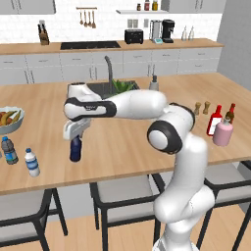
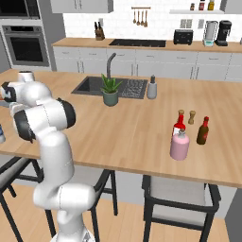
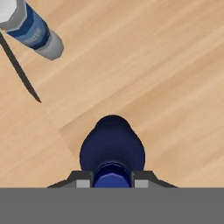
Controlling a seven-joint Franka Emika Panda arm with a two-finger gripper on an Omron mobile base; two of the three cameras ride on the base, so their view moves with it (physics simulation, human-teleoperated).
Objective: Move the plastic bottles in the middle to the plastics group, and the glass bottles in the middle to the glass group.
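1. Gripper (image 1: 75, 138) clamped on the neck of the glossy navy bottle (image 1: 75, 149), upright on the wood-grain counter (image 1: 122, 142).
2. Blue-capped clear bottle (image 1: 32, 162) nearby, apart.
3. Squat pink bottle (image 1: 222, 131) beside the red bottle (image 1: 214, 120).

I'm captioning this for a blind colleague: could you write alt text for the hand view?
Seen from above, the gripper clamps the neck of a dark navy bottle over a wooden counter. A clear, blue-labelled, blue-capped bottle stands at upper left.
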